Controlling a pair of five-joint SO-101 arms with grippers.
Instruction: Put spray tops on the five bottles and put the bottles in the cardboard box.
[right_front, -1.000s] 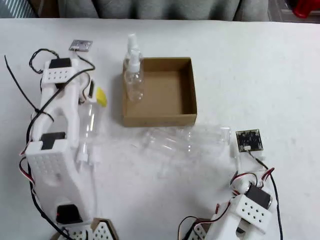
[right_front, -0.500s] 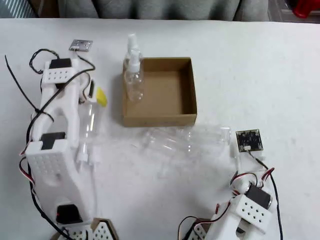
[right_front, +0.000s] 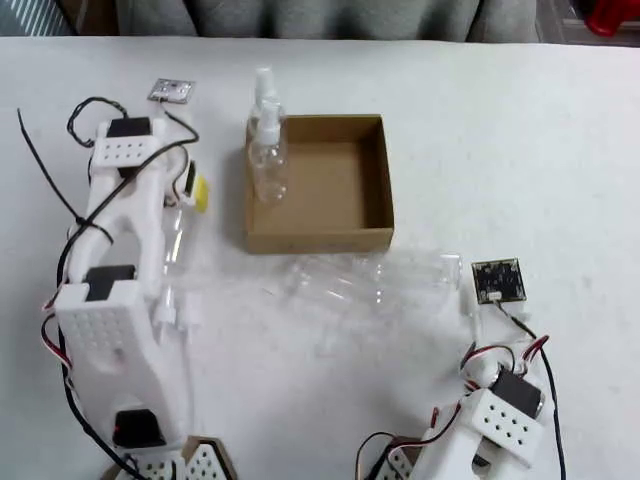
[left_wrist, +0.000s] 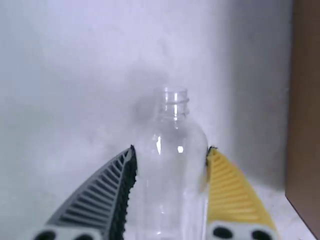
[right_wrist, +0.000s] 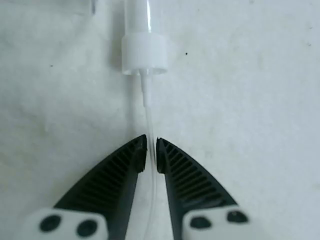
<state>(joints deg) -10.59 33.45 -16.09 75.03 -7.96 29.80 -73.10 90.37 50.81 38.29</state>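
Step in hand: capping. A bare bottle (left_wrist: 173, 130), neck open and no top on it, is clamped between the grey and yellow jaws of the left gripper (left_wrist: 170, 157), both jaws pressed to its sides. It is held toward the left edge of the table (right_front: 560, 130), just beside the left wall of the cardboard box (right_front: 320, 240).

The right gripper (right_wrist: 151, 146) is pinched nearly together on the thin dip tube (right_wrist: 149, 117) of a spray top (right_wrist: 145, 50) lying flat near the table's near right corner.

Two capped bottles (right_front: 267, 150) are seen at the box's left wall; whether both are inside cannot be told. Loose bottles (right_front: 370, 278) lie between the box and the near edge, and spare spray tops (right_front: 175, 315) lie by the left arm.

Judged well short of done. Next move: both parts need to be lifted and brought together, the tube lined up with the open neck, then the top seated. The tube is thin and flexible, so slip or bending is likely.
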